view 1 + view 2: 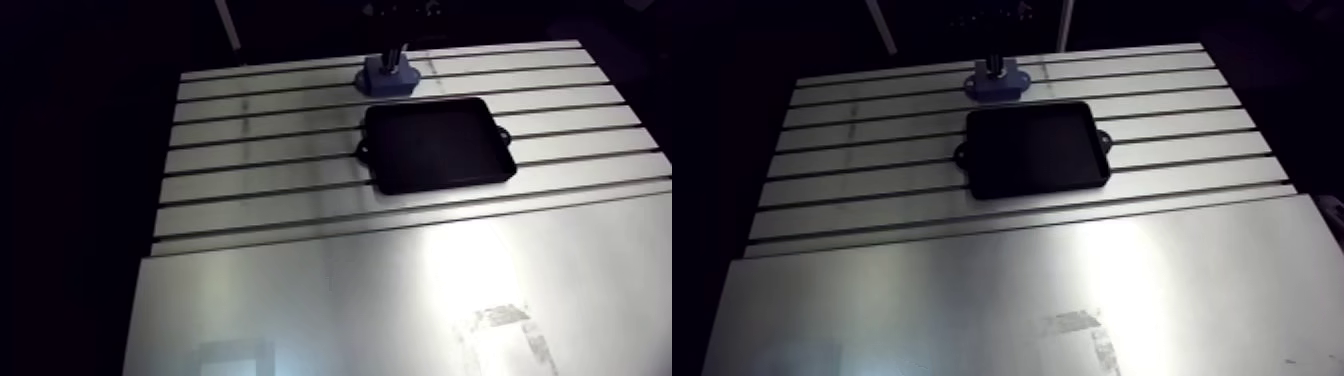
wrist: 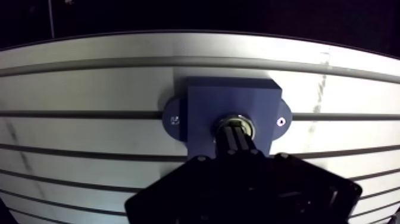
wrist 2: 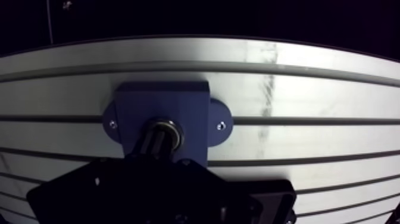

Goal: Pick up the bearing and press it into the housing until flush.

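A blue housing [image 2: 232, 98] with two side ears is fixed at the far edge of the slotted table [image 1: 280, 190]. In its round bore sits the bearing [image 2: 237, 121], a metal ring whose rim shows around my fingertips. In the wrist view my gripper [image 2: 236, 132] stands straight over the bore, its two dark fingers [image 2: 241, 142] shut together with their tips on the bearing. How deep the bearing sits, I cannot tell. In the arm view the gripper [image 1: 396, 58] comes down onto the housing [image 1: 388, 80].
An empty black tray [image 1: 437, 145] with small side handles lies just in front of the housing. Nearer the camera a smooth metal plate [image 1: 380, 300] covers the table, with a worn patch [image 1: 505, 335] on it.
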You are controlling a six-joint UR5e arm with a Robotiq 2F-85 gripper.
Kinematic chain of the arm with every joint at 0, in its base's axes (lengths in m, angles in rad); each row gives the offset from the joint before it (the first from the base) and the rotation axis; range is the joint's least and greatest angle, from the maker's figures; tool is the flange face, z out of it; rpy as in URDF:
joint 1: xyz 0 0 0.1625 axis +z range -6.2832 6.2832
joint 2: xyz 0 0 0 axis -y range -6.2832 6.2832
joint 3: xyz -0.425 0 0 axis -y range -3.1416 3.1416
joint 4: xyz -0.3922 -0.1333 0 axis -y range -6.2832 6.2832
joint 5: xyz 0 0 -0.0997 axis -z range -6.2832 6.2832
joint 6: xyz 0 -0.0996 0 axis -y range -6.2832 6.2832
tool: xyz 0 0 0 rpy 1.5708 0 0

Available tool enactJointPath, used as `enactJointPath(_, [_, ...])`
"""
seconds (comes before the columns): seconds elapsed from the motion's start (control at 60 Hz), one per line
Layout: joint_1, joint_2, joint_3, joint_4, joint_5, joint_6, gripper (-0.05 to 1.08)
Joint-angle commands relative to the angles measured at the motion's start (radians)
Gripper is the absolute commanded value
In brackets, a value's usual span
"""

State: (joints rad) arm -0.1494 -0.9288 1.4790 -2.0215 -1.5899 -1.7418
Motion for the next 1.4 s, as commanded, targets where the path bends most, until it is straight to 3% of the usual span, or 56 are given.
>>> enactJointPath(0.017, [-0.002,0.0,0.003,-0.001,0.0,0.0,1.08])
enactJointPath(1.4, [0.004,0.0,0.008,-0.003,-0.002,-0.002,1.08])
